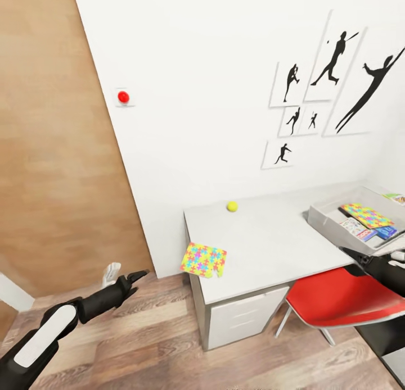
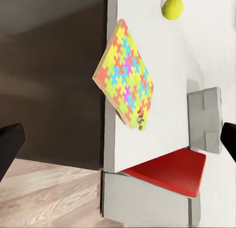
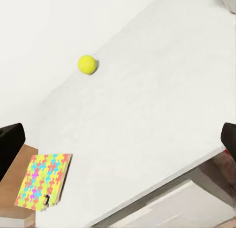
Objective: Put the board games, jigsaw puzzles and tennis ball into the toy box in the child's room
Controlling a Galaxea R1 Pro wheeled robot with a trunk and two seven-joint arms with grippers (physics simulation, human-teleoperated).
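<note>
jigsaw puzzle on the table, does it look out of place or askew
Yes. The jigsaw puzzle sits skewed at the table's front left corner, partly overhanging the edge, so it could slip off. The tennis ball rests apart, near the wall.

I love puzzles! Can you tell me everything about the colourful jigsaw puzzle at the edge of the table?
The flat, thin jigsaw puzzle board is a square of interlocking pieces in bright yellow, pink, blue and green, with mostly straight edges. It looks like rigid, wood-like board. It lies at the front corner of the pale grey table top, with part of it hanging out over the edge. One corner looks ragged, as if a piece is loose. Nothing else touches it, and neither end effector holds it.
</note>
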